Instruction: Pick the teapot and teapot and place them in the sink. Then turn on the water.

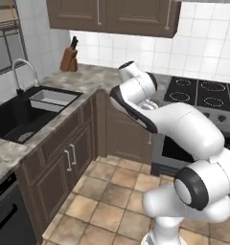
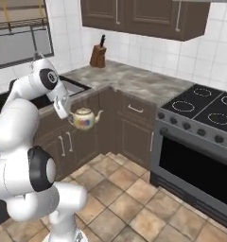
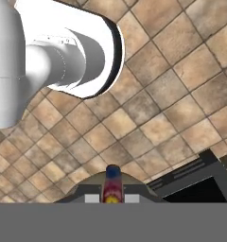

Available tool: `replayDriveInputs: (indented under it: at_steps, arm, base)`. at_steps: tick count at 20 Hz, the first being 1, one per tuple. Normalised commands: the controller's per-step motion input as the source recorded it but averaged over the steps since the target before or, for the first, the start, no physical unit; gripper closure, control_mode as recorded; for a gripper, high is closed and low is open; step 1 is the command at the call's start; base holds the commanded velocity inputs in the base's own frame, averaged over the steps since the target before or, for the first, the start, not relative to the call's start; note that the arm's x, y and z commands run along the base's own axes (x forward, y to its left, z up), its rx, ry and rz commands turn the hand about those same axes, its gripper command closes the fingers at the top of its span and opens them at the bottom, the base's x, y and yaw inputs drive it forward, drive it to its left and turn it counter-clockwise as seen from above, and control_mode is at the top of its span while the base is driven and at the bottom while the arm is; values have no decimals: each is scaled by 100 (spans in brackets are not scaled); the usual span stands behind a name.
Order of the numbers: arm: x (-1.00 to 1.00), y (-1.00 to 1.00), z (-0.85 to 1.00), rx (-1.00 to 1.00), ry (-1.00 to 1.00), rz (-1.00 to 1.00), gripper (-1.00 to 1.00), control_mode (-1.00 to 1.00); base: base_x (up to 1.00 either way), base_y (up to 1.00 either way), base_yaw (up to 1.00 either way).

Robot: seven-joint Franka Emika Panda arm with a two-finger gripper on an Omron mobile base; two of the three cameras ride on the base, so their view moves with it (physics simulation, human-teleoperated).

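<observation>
Teapot (image 2: 84, 118) hung from my pincer (image 2: 72, 115) in mid-air, out over the tiled floor (image 2: 129, 198) in front of the lower cabinets (image 2: 68, 142), below the edge of the table (image 2: 134, 82). My pincer was closed tight on it, gripping at the handle side as far as the right base view let me tell. The pot sat upright, its lid knob up, its round cream body showing a coloured floral mark. Its long axis, handle to spout, ran level, with the curved spout pointing away from my arm toward the stove (image 2: 200, 123) and the handle turned back toward my wrist.

In the hand view I saw the pot close up at the bottom edge: a dark blue knob and a red and yellow patch (image 3: 112, 186) between my finger tips, with brown floor tiles beyond it and the black front of an appliance at the lower right.

My arm was folded high. From the base it rose, bent at the elbow, and the forearm reached forward at about table height; the wrist then turned down so that the hand pointed toward the floor with the pot below it.

Sink (image 1: 14, 122), a black basin sunk in the grey marble, lay well apart from the pot, off to my left, with a ribbed grey tray (image 1: 52, 99) at its far end and the arched silver faucet (image 1: 22, 72) behind it. A knife block (image 1: 69, 58) stood in the far corner of the table.
</observation>
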Motion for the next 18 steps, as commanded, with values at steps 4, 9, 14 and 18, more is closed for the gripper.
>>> replayDriveInputs:
  at_steps: [4,9,14,18]
  arm:
    - [0,0,0,0,0,0,100,100]
    - [0,0,0,0,0,0,100,100]
    - [0,0,0,0,0,0,100,100]
    - [0,0,0,0,0,0,100,100]
  base:
    - [97,0,39]
    - [70,0,67]
    - [45,-14,78]
    - [42,-24,76]
